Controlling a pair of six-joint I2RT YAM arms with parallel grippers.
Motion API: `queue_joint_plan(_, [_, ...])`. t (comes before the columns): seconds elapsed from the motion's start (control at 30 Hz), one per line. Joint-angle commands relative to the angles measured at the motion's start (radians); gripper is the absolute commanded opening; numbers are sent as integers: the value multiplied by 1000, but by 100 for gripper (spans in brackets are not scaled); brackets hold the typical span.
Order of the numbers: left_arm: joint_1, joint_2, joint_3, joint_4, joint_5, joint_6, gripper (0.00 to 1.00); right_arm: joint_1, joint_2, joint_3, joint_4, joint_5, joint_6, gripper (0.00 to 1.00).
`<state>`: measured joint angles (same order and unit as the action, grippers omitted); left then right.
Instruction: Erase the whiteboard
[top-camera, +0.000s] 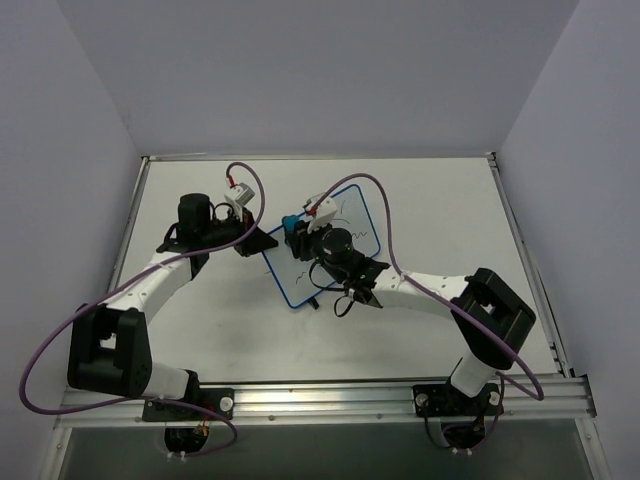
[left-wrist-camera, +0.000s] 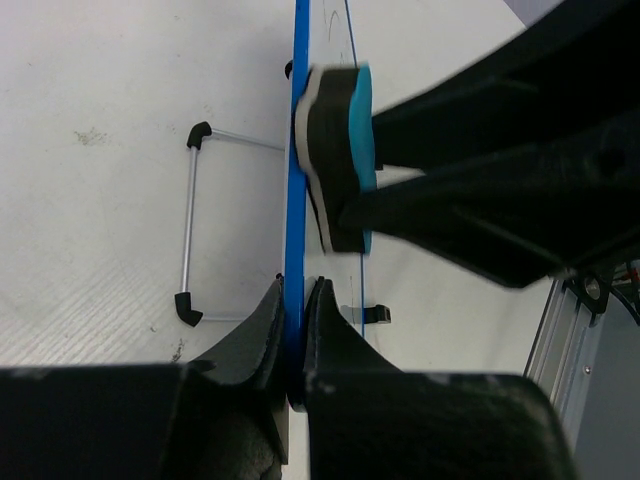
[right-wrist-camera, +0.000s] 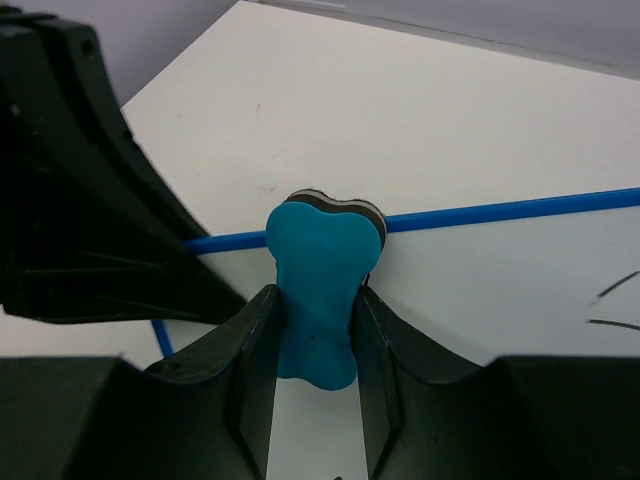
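Near the table's (top-camera: 440, 220) middle sits the whiteboard (top-camera: 300, 281); your left gripper (left-wrist-camera: 295, 300) is clamped on its frame (left-wrist-camera: 293, 200), and your right gripper (right-wrist-camera: 315, 302) pinches the blue eraser (right-wrist-camera: 310, 250), pressed to the board just inside that frame.

Blue-framed whiteboard (top-camera: 293, 280) (black scribbles on it) sits diagonally on the table (top-camera: 450, 200).

Soft, even light from above keeps the overhead view bright. The tabletop (top-camera: 450, 220) reads clean white, with no glare and only faint, blurred shadows, and the walls (top-camera: 300, 70) take a pale violet cast. In the wrist views the left fingers (left-wrist-camera: 255, 340) and right fingers (right-wrist-camera: 250, 360) are near-black, soft-focus masses with little detail. The whiteboard (left-wrist-camera: 292, 265) edge and the eraser (right-wrist-camera: 312, 300) show sharp and saturated.
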<state>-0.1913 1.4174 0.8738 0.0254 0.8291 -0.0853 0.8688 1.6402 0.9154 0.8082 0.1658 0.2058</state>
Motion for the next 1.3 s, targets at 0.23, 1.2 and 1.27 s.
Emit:
queue_joint_plan(0.23, [-14,2,-32,-24,-162,271,2,1,73,16,-44,126,41,0])
queue_joint_plan(1.2, [-20,-8,-36,-24,-177,277,2,-329,38,-113,-23,-152,145,0])
queue_joint_plan(1.27, [-20,-5,-35,-24,-176,279,2,-294,18,-131,5,-155,144,0])
